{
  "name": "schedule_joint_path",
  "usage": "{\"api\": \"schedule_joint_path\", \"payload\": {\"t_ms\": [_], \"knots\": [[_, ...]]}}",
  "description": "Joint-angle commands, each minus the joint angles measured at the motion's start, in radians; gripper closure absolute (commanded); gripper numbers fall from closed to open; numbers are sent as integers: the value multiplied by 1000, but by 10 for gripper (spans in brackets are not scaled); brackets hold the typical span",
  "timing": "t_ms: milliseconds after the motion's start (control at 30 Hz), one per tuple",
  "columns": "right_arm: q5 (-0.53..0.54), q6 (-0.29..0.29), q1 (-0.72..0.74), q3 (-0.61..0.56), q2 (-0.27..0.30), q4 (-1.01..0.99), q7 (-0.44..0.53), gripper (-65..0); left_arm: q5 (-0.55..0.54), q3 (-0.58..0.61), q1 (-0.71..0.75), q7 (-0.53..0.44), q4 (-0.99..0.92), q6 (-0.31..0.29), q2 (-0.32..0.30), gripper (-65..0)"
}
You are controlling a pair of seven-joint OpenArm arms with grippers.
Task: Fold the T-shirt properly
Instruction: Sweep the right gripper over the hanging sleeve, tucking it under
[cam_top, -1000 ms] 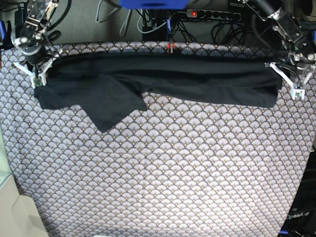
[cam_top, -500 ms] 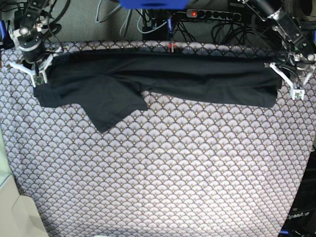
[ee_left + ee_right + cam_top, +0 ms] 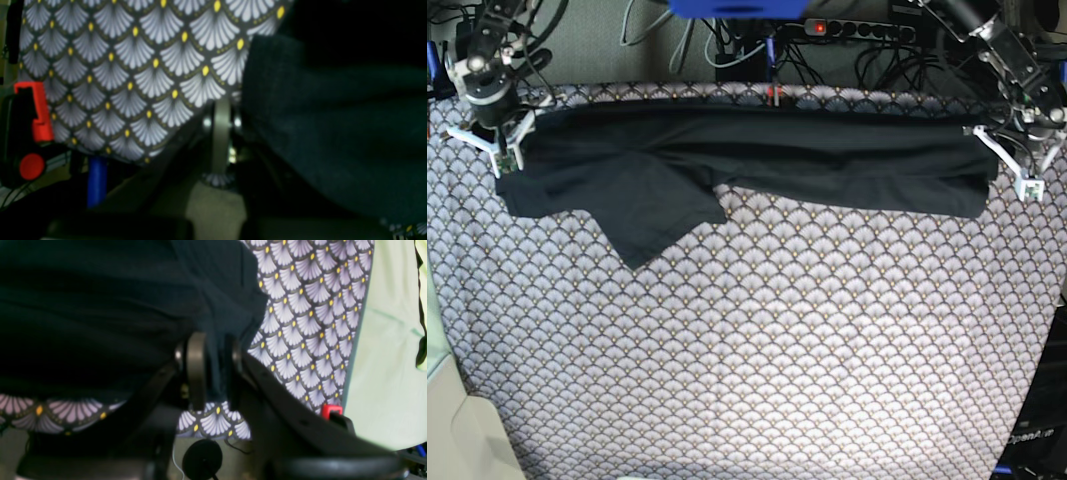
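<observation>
One T-shirt (image 3: 757,160); two pincers: left (image 3: 1012,165) pressed together; right (image 3: 213,373) parted a little above its cloth.

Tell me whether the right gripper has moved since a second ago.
Yes. In the base view the right gripper has lifted a little, still over the T-shirt corner on the tablecloth.

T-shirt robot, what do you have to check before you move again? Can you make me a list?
1. T-shirt lying in a long band along the table's far edge: ok.
2. Right gripper let go of the cloth: ok, no fold sits between its parted fingers.
3. Left gripper shut: ok.
4. Left gripper pinching the shirt: cannot tell.
5. Sleeve tucked in: not ok, it sticks out toward the front.
6. Tablecloth flat: ok.
</observation>
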Motion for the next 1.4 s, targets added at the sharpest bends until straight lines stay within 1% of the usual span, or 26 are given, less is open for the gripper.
{"api": "schedule_joint_path", "payload": {"t_ms": [0,67,167,267,300,400,467,533,667,767,900,1033,1100,1233,1367], "knots": [[9,-11,30,-16,8,21,4,-122,-7,-2,-4,-12,17,5,-11,0],[9,-11,59,-56,16,24,-56,-122,-7,-2,-4,-12,17,5,-11,0],[9,-11,122,-157,63,53,-192,-122,-7,0,-4,-12,17,5,-11,0],[9,-11,218,-248,80,67,-332,-123,-3,1,-7,-12,17,5,-11,0],[9,-11,250,-283,94,66,-379,-123,-3,3,-7,-12,17,5,-10,0],[11,-11,318,-378,102,62,-485,-123,-4,3,-5,-10,17,5,-10,0],[13,-11,352,-444,96,62,-545,-123,-4,3,-5,-10,17,5,-10,0],[29,-11,387,-504,68,61,-591,-123,-3,3,-4,-10,17,5,-10,0],[86,-11,435,-556,31,59,-679,-123,-1,0,-4,-10,17,5,-10,0],[152,-11,445,-564,27,4,-686,-123,-1,-2,-2,-10,17,5,-10,0],[214,-11,501,-559,30,-163,-682,-123,-1,-2,0,-10,17,5,-10,0],[298,-11,540,-558,66,-301,-640,-148,-1,-2,0,-10,17,5,-10,0],[310,-11,559,-558,71,-344,-625,-159,-1,-2,0,-10,17,5,-10,0],[312,-11,599,-558,82,-419,-593,-160,-1,-2,0,-10,17,5,-10,0],[309,-11,639,-558,97,-491,-562,-162,-1,-2,0,-10,18,5,7,0]]}}
